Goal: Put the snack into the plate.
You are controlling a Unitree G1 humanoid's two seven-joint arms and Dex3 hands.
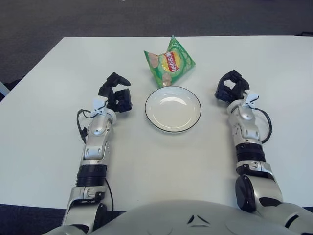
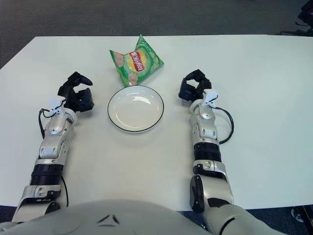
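1. Left hand (image 1: 116, 94) showed left of the plate (image 1: 172, 108), well apart from it, with its black fingers loosely curled and one finger raised; it held nothing.
2. Right hand (image 1: 231, 87) showed right of the plate, fingers curled inward into a loose ring, also holding nothing.
3. Between the two hands sat the plate, white with a thin dark rim and nothing in it, on the white table (image 1: 49, 98).
4. Beyond the plate's far edge lay the snack (image 1: 169, 62), a green crisp bag tilted on its side, its lower corner touching or just beside the rim.
5. A red and yellow round logo marked the bag's front, with pictured crisps beside it; the lettering was too small to read.
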